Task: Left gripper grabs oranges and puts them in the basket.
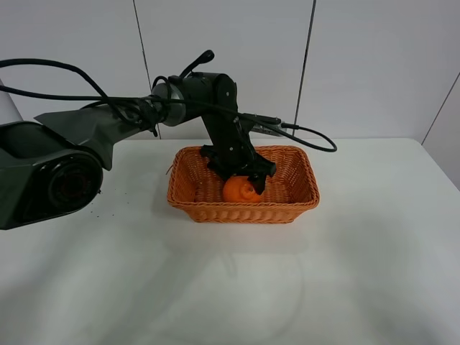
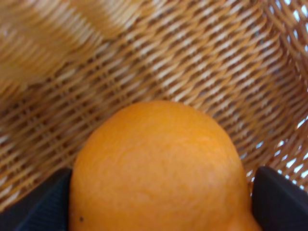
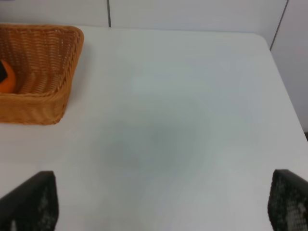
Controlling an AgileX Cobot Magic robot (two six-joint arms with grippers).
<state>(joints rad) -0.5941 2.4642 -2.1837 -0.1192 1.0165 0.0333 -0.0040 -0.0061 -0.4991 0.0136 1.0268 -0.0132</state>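
Observation:
The orange (image 1: 240,190) is inside the woven wicker basket (image 1: 188,206), near its front wall and low over the floor. My left gripper (image 1: 241,180) reaches down into the basket from the left and is shut on the orange. In the left wrist view the orange (image 2: 159,163) fills the space between the two dark fingertips (image 2: 41,207), with the basket weave (image 2: 144,57) close behind it. I cannot tell whether the orange rests on the basket floor. My right gripper (image 3: 159,204) is open and empty over the bare table.
The white table (image 1: 359,273) surrounds the basket. The right wrist view shows the basket's corner (image 3: 57,101) with a sliver of the orange (image 3: 6,79), and the table's far right edge (image 3: 281,82). A white panelled wall (image 1: 359,65) stands behind the table.

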